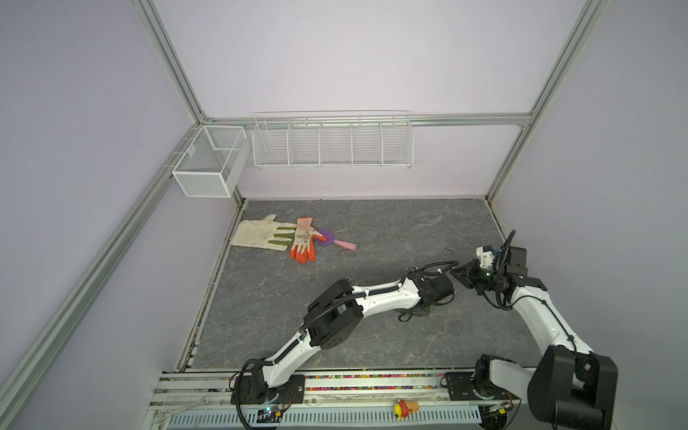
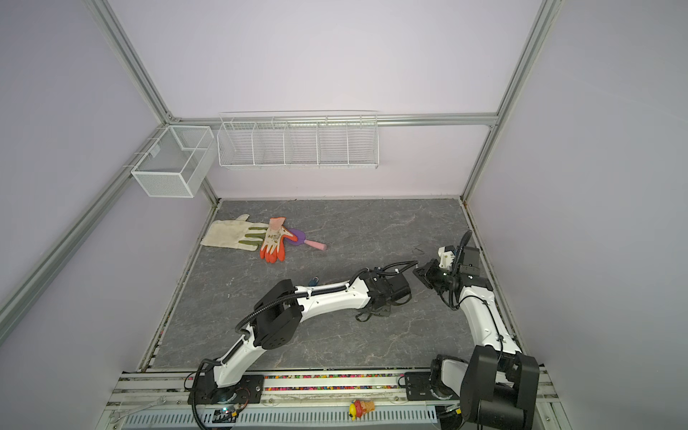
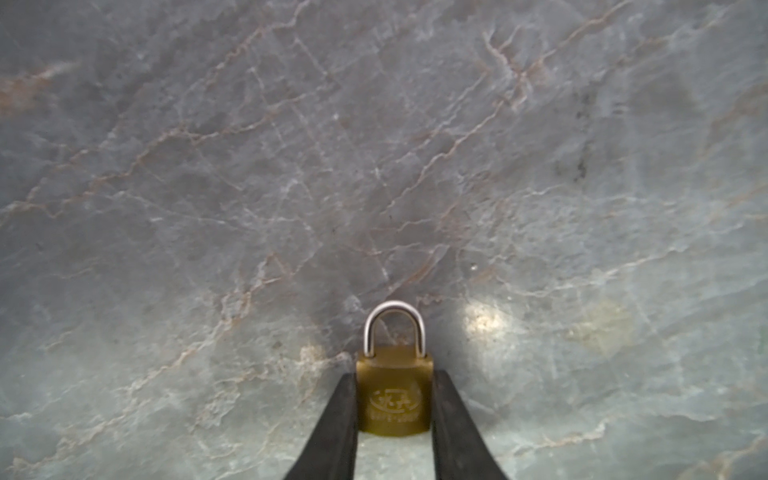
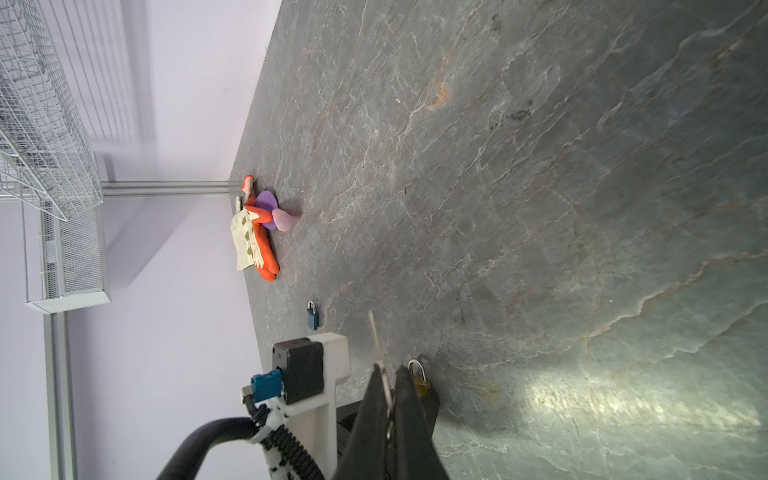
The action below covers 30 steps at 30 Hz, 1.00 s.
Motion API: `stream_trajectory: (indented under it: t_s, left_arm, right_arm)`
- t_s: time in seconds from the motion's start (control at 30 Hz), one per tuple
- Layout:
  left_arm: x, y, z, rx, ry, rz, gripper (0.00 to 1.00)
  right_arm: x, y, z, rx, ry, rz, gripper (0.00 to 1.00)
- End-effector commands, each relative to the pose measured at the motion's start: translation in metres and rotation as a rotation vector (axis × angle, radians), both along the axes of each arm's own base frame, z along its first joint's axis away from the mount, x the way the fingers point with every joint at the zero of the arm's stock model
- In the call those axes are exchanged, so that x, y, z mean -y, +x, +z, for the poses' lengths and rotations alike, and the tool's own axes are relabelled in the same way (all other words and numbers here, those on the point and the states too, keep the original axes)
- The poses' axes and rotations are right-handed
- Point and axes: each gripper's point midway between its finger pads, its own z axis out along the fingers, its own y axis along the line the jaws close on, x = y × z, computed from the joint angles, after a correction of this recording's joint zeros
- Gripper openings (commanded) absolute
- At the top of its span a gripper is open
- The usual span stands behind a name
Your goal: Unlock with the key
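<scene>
The left pincer [image 3: 395,374] pinches a brass padlock [image 3: 394,401] by its sides on the grey stone tabletop [image 3: 291,166]. Just beside it, the right pincer [image 4: 388,370] is pressed together on a thin key [image 4: 376,336]. Lilac walls [image 1: 335,56] surround the table.

**Robotics laboratory test cell.** An aluminium-profile frame [image 1: 178,74] carrying plain lilac wall panels [image 1: 353,56] encloses a stone-patterned tabletop [image 1: 372,231]. The left arm [image 1: 383,298] and right arm [image 1: 536,309] are bolted to a slotted rail [image 1: 372,379] behind the left gripper [image 3: 394,376], where a wrench [image 1: 193,402] lies loose. Well beyond the gripper, a white wire rack [image 1: 332,145] and a mesh basket [image 1: 208,163] hang on the frame. Work gloves [image 1: 257,234] lie ahead and to its left.
</scene>
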Motion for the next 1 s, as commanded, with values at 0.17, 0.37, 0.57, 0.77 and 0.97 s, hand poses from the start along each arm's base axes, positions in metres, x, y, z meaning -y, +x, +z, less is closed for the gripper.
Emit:
stream_trajectory:
  t_s: [0.17,0.37,0.57,0.77,0.97]
  left_arm:
    - [-0.032,-0.019,-0.049,-0.115,0.147,0.006,0.04]
    - [-0.02,0.005,-0.003,-0.06,0.026,0.048,0.0]
    - [-0.042,0.023,0.052,0.003,-0.077,0.14,0.0]
    - [-0.099,0.05,0.105,0.057,-0.186,0.309,0.0]
    - [-0.131,0.071,0.143,0.111,-0.301,0.424,0.0]
  right_arm:
    - [-0.004,0.003,0.018,0.05,0.016,0.022,0.06]
    - [-0.01,0.002,0.019,0.038,0.012,0.046,0.06]
    - [-0.015,-0.008,0.022,0.035,-0.108,0.106,0.07]
    - [-0.051,-0.009,0.02,0.045,-0.122,0.199,0.07]
    - [-0.124,-0.023,0.016,0.087,-0.091,0.344,0.07]
